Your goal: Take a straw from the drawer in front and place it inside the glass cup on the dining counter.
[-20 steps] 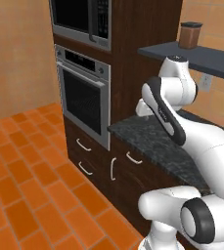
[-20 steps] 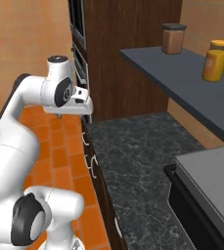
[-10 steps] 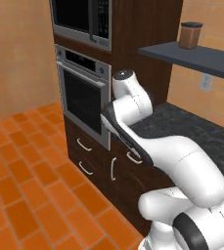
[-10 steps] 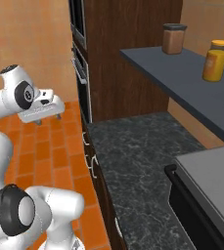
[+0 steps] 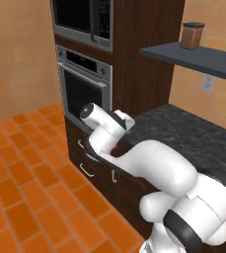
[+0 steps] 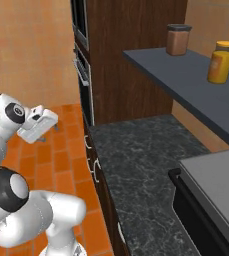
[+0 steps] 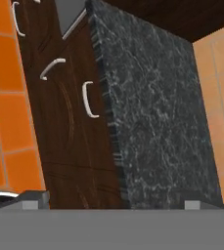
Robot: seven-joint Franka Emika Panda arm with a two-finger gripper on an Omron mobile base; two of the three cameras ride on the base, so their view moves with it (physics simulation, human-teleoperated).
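In the left base view the arm bent low in front of the dark cabinets, its white hand beside the drawer [image 5: 87, 148] under the oven [image 5: 82, 89]; the fingers were hidden there. A brown jar [image 5: 191, 35] stood on the far shelf.

In the right base view the gripper [image 6: 50, 126] hung over the orange floor, left of the granite worktop [image 6: 146, 165], fingers spread wide and holding nothing.

In the hand view the closed drawer [image 7: 72, 105], with its curved handle [image 7: 87, 99], lay just beside the worktop edge.
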